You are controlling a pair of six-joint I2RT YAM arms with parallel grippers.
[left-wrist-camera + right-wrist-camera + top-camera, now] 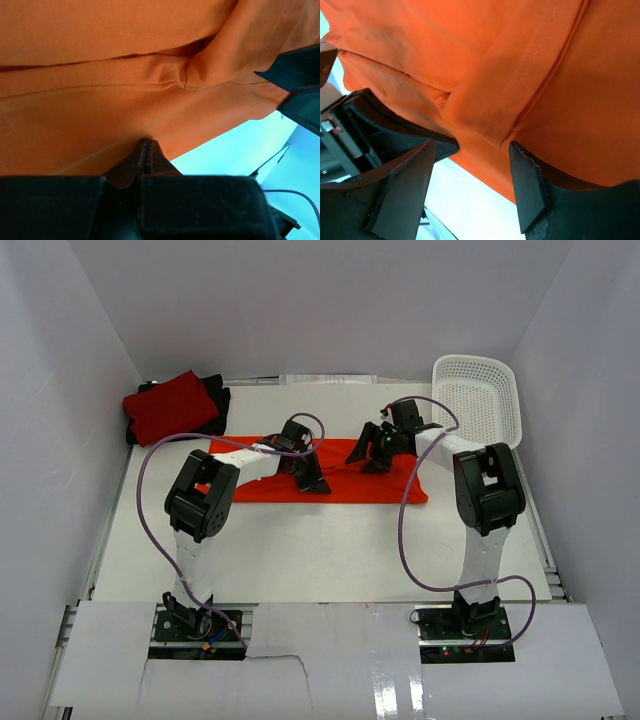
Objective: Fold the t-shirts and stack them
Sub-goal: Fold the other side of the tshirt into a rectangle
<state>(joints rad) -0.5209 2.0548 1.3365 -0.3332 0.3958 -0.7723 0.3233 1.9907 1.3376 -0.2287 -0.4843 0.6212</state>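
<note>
The orange t-shirt [340, 485] lies as a long band across the middle of the table. It fills the left wrist view [125, 75] and the right wrist view [530, 60]. My left gripper [311, 480] sits at its near edge, and its jaws [146, 145] are shut on the cloth's hem. My right gripper [372, 456] hovers over the band's right part. It is open [472, 150], with a stitched fold of the shirt showing between its fingers. The crimson red t-shirt [168, 406] lies folded on the black t-shirt [217, 400] at the back left.
A white perforated basket [480, 395] stands at the back right corner. White walls enclose the table on three sides. The two grippers are close together; the right one's black body [300, 80] shows in the left wrist view.
</note>
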